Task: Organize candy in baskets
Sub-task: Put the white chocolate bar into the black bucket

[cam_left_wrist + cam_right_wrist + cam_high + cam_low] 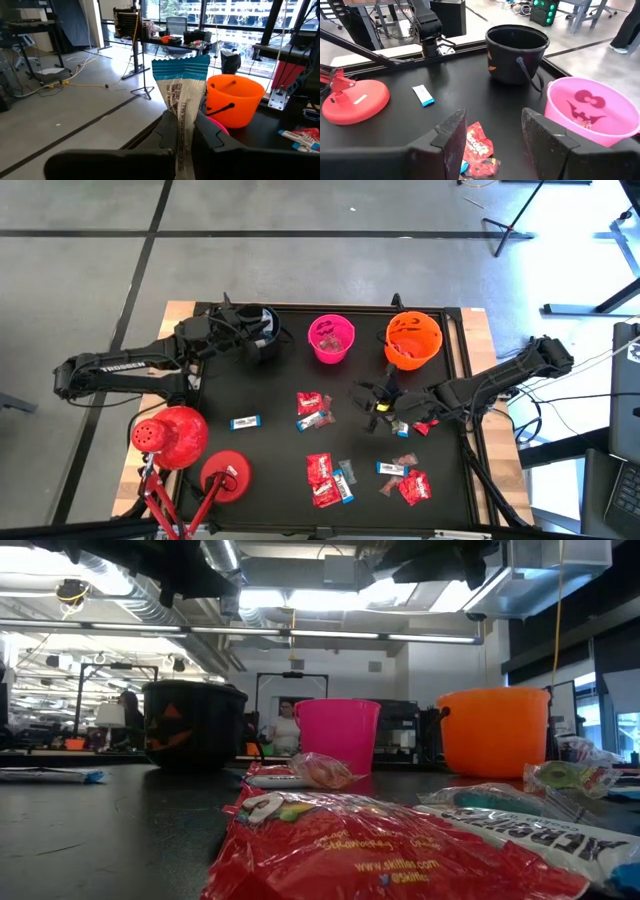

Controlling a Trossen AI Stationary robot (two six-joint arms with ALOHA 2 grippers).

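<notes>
Near the front edge of the surface (270, 480) lie the loose sweets: a red packet (321, 467) with a blue-and-white one (343, 485) beside it, a second red packet (414, 487) toward the front right corner, and a blue-and-white bar (391, 469) just behind that. At mid-surface sit another red packet (311, 402) and a lone blue-and-white bar (245, 422) to its left. About ten sweets can be counted; several overlap, so the exact count is unclear. One red lamp stands at the front left corner.

The right tool (492, 137) hangs over the middle right with its fingers wide apart and holding nothing.

Along the back edge stand three buckets: black (516, 53), pink (332, 339) and orange (413, 339). The left tool (182, 137) hovers at the black bucket, clamped on a blue-and-white wrapper (181, 87), and hides most of that bucket from above. People in the room beyond can be seen.
</notes>
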